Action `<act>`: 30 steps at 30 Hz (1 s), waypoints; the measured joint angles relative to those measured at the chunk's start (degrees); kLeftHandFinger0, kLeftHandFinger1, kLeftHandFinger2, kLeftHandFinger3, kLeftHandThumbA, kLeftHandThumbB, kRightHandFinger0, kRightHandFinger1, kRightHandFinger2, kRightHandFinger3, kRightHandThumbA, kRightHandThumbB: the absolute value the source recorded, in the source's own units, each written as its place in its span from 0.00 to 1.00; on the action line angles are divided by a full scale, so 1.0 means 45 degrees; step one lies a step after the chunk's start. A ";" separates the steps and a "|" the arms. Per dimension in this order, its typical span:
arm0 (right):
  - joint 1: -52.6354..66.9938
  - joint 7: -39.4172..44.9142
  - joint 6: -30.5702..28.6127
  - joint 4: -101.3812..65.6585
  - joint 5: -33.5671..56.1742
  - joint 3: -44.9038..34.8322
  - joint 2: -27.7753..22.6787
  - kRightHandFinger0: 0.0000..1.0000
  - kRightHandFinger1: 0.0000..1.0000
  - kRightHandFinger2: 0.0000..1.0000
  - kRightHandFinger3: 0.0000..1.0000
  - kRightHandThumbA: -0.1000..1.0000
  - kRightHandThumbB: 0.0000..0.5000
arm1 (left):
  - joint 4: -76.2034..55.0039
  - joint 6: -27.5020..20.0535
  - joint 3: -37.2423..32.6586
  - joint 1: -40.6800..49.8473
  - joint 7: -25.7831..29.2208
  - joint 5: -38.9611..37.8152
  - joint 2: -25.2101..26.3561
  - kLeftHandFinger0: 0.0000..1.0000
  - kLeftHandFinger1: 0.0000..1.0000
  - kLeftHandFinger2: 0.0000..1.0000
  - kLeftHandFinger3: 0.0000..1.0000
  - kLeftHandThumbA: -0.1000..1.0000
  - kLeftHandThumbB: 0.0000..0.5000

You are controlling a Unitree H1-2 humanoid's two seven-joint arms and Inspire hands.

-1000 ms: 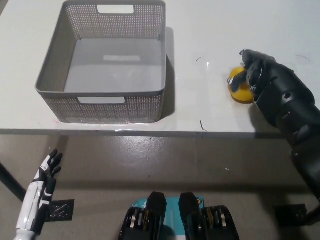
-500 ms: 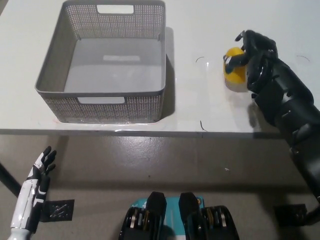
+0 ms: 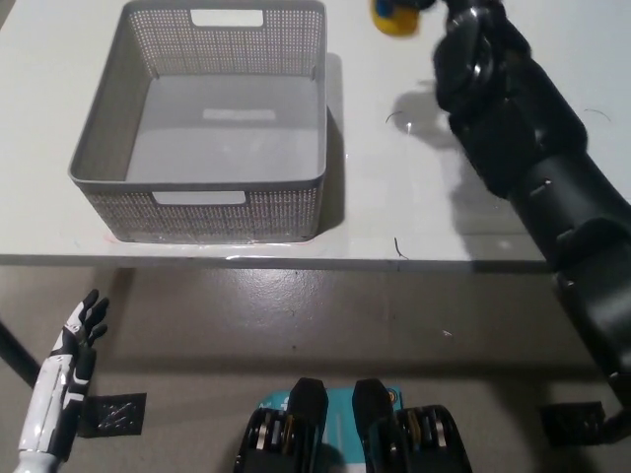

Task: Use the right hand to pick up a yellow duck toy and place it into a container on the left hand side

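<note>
Black right hand [image 3: 455,18] around yellow duck toy [image 3: 394,17]

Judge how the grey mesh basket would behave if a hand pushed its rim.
The basket would probably slide rather than tip, since it sits low and wide on the smooth table. Its perforated walls look thin, so it is likely light.

Likely a lab or test room. A plain white table [image 3: 394,197] stands on a bare grey-brown floor [image 3: 296,315]. Black tape [image 3: 113,414] marks that floor.
</note>
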 measured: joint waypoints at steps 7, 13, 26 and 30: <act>-0.0520 -0.0043 0.0072 -0.1278 -0.0049 0.0000 0.0796 0.00 0.40 0.88 0.99 0.00 0.46 | -0.0008 -0.0001 -0.0035 0.0093 -0.0008 0.0003 0.0005 1.00 1.00 1.00 1.00 1.00 0.01; -0.0880 -0.0310 0.0061 -0.0799 -0.0050 -0.0002 0.1802 0.00 0.08 0.39 0.43 0.00 0.58 | 0.0000 -0.0001 -0.0239 0.0133 -0.0032 0.0050 -0.0007 1.00 1.00 1.00 1.00 1.00 0.03; -0.1469 -0.0653 -0.0432 0.3480 -0.0020 0.0376 0.3638 1.00 1.00 1.00 1.00 0.92 0.97 | 0.0032 -0.0011 -0.0722 -0.0169 -0.0233 0.0102 0.0011 1.00 1.00 1.00 1.00 1.00 0.00; -0.1461 -0.0402 -0.0433 0.3414 -0.0020 0.0530 0.3520 1.00 1.00 1.00 1.00 1.00 0.89 | 0.0031 -0.0011 -0.0747 -0.0343 -0.0271 0.0107 0.0010 1.00 1.00 1.00 1.00 1.00 0.00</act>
